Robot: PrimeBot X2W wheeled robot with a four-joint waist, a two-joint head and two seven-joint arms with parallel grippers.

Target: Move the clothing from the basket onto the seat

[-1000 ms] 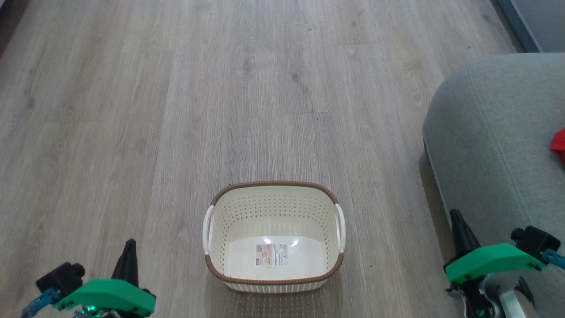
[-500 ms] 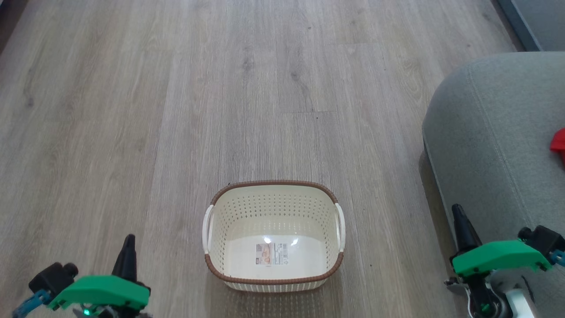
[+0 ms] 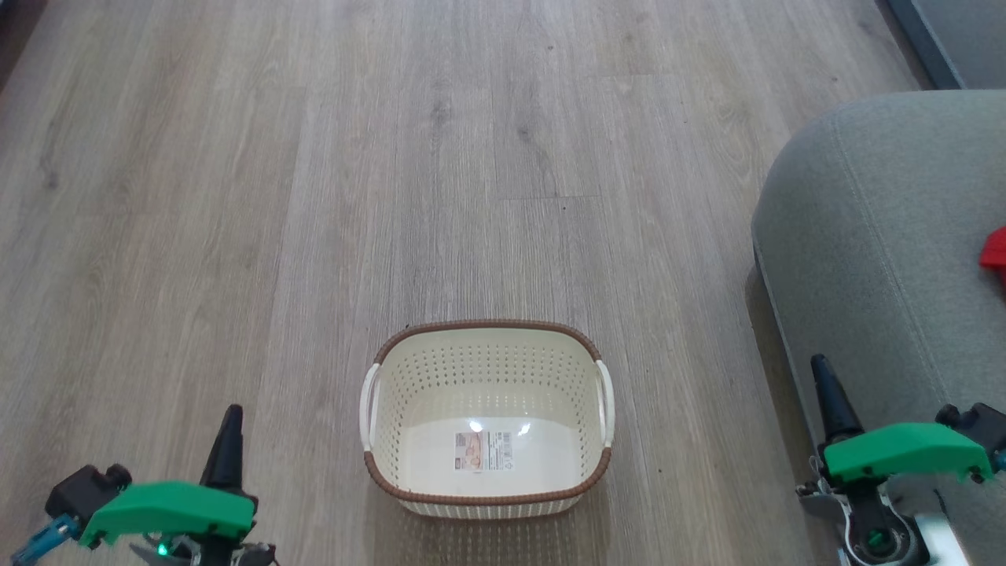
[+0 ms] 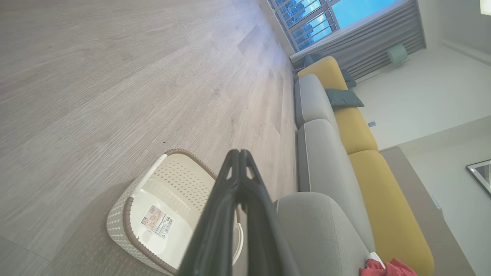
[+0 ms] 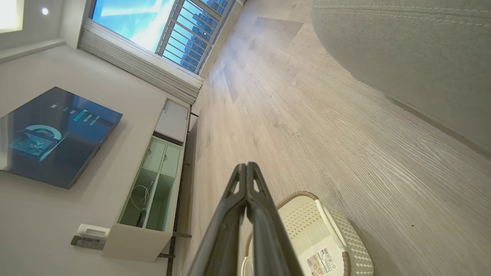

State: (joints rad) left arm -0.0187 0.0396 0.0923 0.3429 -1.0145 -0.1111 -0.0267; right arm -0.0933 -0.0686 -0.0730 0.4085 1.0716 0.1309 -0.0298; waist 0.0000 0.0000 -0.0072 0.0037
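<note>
Cream-white perforated plastic basket (image 3: 487,365) on wooden floor (image 3: 314,196), bright red clothing (image 3: 995,251) laid on grey-green seat (image 3: 864,236) right of basket, left gripper (image 3: 231,417) and right gripper (image 3: 821,369) flanking it, fingers pressed together.

A home living room.
A grey-and-yellow sofa (image 4: 326,161) stood on a wood-plank floor (image 3: 314,196) opposite a wall-mounted television (image 5: 53,134) and low cabinet (image 5: 153,180), with a tall window (image 5: 153,27) beyond.

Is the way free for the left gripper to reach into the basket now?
Probably yes: the basket is open-topped, holding just its label, and plain floor lies between it and the shut left gripper.
</note>
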